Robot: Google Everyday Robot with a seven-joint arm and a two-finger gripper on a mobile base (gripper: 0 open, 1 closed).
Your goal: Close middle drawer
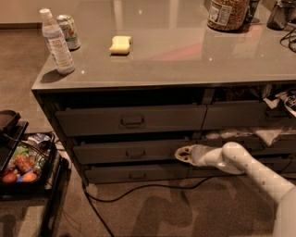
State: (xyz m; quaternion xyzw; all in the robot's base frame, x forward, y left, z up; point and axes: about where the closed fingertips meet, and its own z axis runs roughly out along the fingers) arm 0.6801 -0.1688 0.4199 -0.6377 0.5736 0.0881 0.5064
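The middle drawer [129, 152] is a wide dark grey front with a small central pull handle [135, 152], in the left stack between a taller top drawer [132, 119] and a slimmer bottom drawer [134, 174]. It stands out a little from the cabinet face, with a dark gap above it. My gripper [183, 153] is at the end of the white arm [240, 162] coming from the lower right. Its tip is against the right end of the middle drawer's front.
The counter top [185, 51] holds a water bottle [55, 42], a can [69, 31], a yellow sponge [120, 44] and a jar [226, 14]. A basket of items [21, 166] stands at left. A black cable [138, 190] runs across the floor. Right-hand drawers hold clutter [273, 132].
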